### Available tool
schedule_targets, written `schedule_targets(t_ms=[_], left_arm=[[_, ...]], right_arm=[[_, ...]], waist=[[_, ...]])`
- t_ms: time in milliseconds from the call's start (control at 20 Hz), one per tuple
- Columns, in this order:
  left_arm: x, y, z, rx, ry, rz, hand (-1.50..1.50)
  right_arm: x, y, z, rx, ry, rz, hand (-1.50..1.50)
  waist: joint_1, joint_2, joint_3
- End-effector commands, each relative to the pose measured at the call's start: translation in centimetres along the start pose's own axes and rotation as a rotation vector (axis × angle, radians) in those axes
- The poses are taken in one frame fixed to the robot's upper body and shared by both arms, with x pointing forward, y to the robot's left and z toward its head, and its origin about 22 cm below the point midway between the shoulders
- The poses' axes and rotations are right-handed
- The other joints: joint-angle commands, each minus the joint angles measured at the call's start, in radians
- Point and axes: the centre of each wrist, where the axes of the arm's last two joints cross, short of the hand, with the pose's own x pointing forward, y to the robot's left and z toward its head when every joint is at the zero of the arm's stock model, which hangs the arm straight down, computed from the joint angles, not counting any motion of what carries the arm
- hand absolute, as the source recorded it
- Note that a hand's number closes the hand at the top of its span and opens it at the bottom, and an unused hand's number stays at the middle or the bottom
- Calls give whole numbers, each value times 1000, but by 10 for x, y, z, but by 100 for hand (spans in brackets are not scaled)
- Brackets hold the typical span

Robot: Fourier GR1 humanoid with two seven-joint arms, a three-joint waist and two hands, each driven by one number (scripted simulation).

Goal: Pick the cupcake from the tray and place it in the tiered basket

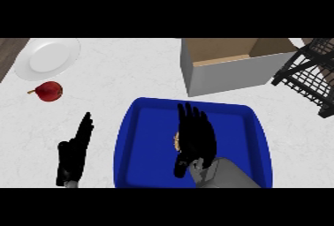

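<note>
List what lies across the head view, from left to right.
White plate → red fruit → left hand → blue tray → right hand, over the tray → cardboard box → black tiered basket.

You will find no writing, label, brand, number or sign to read anywhere in this head view. The blue tray (254, 132) has plain walls, the open cardboard box (228, 73) shows bare grey and brown faces, and the white plate (47, 57) carries no mark. The black tiered basket (310, 75) is only wire mesh. The cupcake (176, 141) is mostly hidden behind the right hand (194, 137), so any print on its wrapper, if there is one, cannot be told.
</note>
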Motion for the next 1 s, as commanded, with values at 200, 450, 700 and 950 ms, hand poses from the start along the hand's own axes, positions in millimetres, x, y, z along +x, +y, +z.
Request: schedule_targets(t_ms=[200,450,700,950], left_arm=[[-6,-13,4,2,19,-1,0],[-16,-1,5,-10,21,-20,0],[-2,-14,-3,-5,17,12,0],[-15,4,0,8,24,7,0]], right_arm=[[8,11,-16,70,160,63,-150],[1,1,-23,106,168,74,-150],[-9,22,-29,174,205,77,-150],[-8,22,-26,174,202,66,-150]], waist=[[4,3,-2],[0,3,-2],[-2,3,-2],[-1,2,-2]])
